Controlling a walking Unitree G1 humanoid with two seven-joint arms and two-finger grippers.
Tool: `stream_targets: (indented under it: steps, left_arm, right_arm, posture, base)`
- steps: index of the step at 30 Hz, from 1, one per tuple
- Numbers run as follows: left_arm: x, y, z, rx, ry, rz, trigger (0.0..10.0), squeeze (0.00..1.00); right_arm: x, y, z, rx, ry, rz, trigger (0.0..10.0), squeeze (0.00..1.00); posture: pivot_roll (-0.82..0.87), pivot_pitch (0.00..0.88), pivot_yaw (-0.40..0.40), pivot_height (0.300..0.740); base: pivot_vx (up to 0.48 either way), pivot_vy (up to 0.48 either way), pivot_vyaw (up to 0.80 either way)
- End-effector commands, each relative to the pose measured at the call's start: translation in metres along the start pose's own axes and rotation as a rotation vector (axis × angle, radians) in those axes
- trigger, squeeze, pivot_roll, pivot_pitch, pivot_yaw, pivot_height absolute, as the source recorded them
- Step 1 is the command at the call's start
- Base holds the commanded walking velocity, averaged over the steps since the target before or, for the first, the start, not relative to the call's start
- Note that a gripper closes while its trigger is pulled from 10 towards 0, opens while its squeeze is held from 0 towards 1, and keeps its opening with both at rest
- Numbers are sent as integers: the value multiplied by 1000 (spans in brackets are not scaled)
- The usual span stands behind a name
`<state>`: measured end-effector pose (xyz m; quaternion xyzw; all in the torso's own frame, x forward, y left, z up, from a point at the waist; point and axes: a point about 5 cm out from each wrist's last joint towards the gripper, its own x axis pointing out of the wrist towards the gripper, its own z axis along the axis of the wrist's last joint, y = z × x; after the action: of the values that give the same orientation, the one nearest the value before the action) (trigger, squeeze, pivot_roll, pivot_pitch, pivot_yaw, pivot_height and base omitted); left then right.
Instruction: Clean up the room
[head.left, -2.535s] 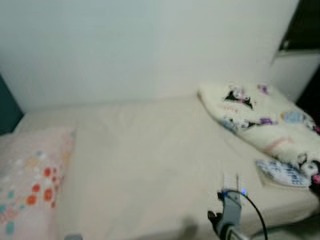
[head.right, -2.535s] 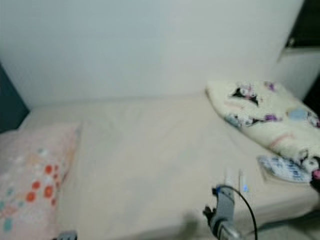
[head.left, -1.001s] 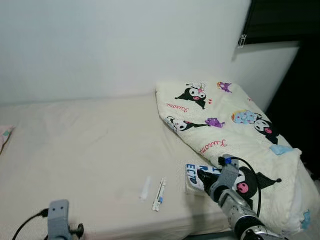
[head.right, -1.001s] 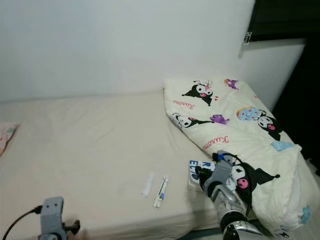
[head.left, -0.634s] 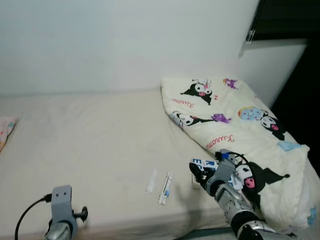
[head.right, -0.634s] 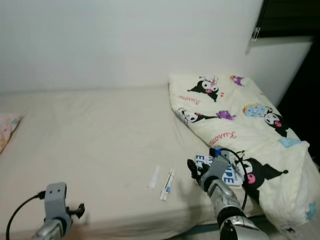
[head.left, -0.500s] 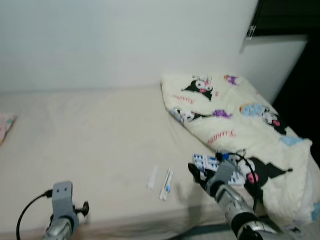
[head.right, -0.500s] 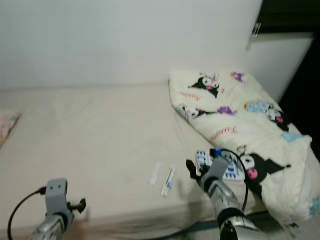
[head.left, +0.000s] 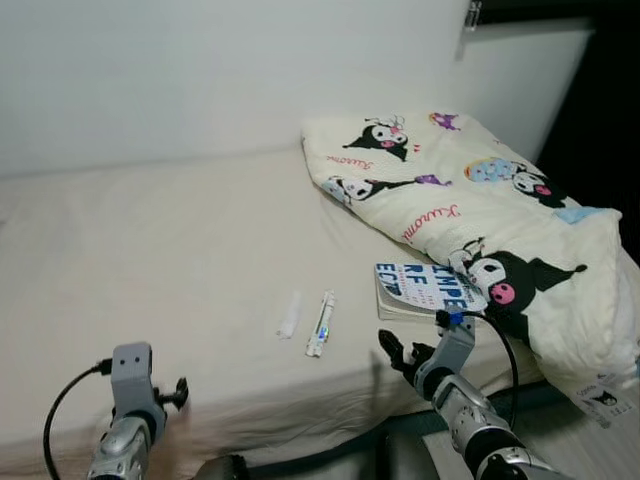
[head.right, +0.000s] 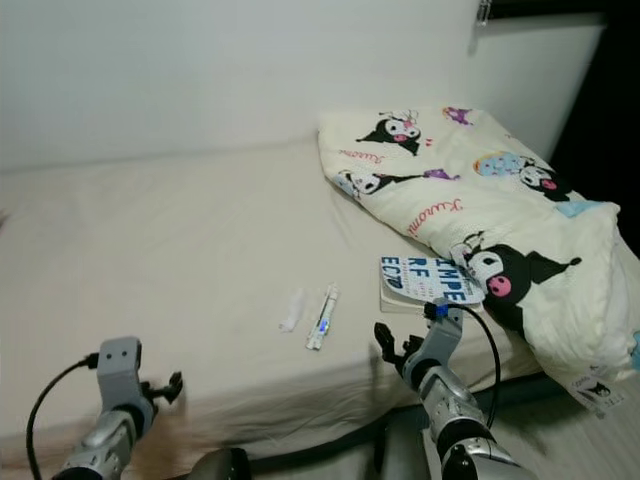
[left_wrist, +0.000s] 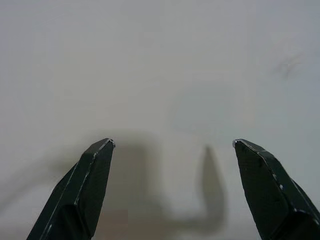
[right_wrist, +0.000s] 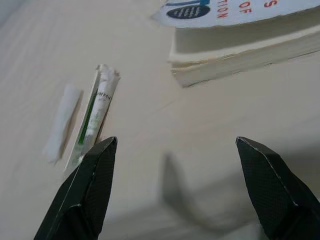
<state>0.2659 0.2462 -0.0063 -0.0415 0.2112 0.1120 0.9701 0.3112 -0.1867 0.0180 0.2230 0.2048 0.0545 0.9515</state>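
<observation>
On the cream bed sheet (head.left: 180, 250) lie a thin white-and-blue packet (head.left: 320, 323) and a small white wrapper (head.left: 289, 313) side by side. A paperback book (head.left: 425, 288) with blue lettering rests to their right, against the cartoon-print blanket (head.left: 470, 200). My right gripper (head.left: 400, 352) is open near the bed's front edge, just in front of the book. Its wrist view has the packet (right_wrist: 95, 116), the wrapper (right_wrist: 62, 122) and the book (right_wrist: 240, 45) ahead of the open fingers. My left gripper (head.left: 176, 392) is open low at the front left, over bare sheet (left_wrist: 165, 75).
A white wall (head.left: 200, 70) runs behind the bed. A dark opening (head.left: 610, 110) stands at the far right beyond the blanket. Below the mattress front edge (head.left: 300, 420) the floor is dim. A wide stretch of sheet lies between the two grippers.
The whole view has shifted, so the camera moved. My right gripper now sits closer to the bed's front edge, in front of the book instead of overlapping it.
</observation>
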Motion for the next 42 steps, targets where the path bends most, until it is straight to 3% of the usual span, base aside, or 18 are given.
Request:
stream_targets:
  steps: [1,4,7,8,10,13,14,17,21,25,28,35,39,40,41,42]
  left_arm:
    - [2,4,13,-2,-65,0,10000,0]
    - [4,6,34,9,-165,-18,10000,0]
    - [3,7,36,14,-181,-23,10000,0]
    - [4,6,46,28,-221,-36,10000,0]
    - [0,5,64,51,-306,-62,10000,0]
    - [-3,6,67,51,-325,-67,10000,0]
    - [-13,8,71,53,-359,-71,10000,0]
    - [-18,8,74,57,-373,-74,10000,0]
    - [-34,7,76,81,-392,-92,10000,0]
    - [-43,5,75,99,-388,-105,10000,0]
    - [-56,0,76,105,-380,-124,10000,0]
    - [-60,-2,76,114,-371,-135,10000,0]
    - [-67,-8,74,114,-355,-153,10000,0]
    - [-70,-10,73,117,-348,-160,10000,0]
    - [-70,-10,73,117,-348,-160,10000,0]
    - [-71,-12,72,116,-342,-164,10000,0]
  right_arm:
    - [8,14,12,6,-44,52,10000,1000]
    - [17,32,28,-13,-81,120,10000,1000]
    - [18,35,29,-20,-84,130,10000,1000]
    - [23,45,34,-45,-76,142,10000,0]
    - [32,67,42,-96,-50,155,10000,0]
    - [34,72,42,-108,-38,153,10000,0]
    - [38,85,41,-100,-17,153,10000,0]
    - [40,94,42,-82,-13,172,10000,0]
    - [45,123,42,-59,11,233,10000,0]
    - [47,137,38,-94,38,256,10000,0]
    - [48,158,38,-67,38,328,10000,0]
    - [48,167,34,-71,49,344,10000,0]
    - [48,187,32,-139,53,362,10000,0]
    - [48,193,34,-226,54,341,10000,0]
    - [48,193,34,-226,54,341,10000,0]
    - [49,196,36,-308,53,307,10000,0]
  posture:
    - [-38,30,40,530]
    - [-14,64,46,515]
    - [-14,64,46,505]
    - [17,102,50,505]
    - [41,130,50,505]
    - [53,144,49,505]
    - [78,182,46,505]
    - [89,199,46,505]
    - [109,254,44,505]
    - [108,282,42,505]
    - [114,327,37,505]
    - [114,342,38,505]
    - [120,357,31,505]
    - [121,361,30,505]
    - [121,361,30,505]
    - [119,361,26,505]
  base:
    - [0,0,0]
    - [0,0,0]
    - [0,0,0]
    - [0,0,0]
    - [0,0,0]
    - [0,0,0]
    - [0,0,0]
    - [0,0,0]
    - [0,0,0]
    - [0,0,0]
    - [0,0,0]
    - [0,0,0]
    - [0,0,0]
    - [0,0,0]
    - [0,0,0]
    - [0,0,0]
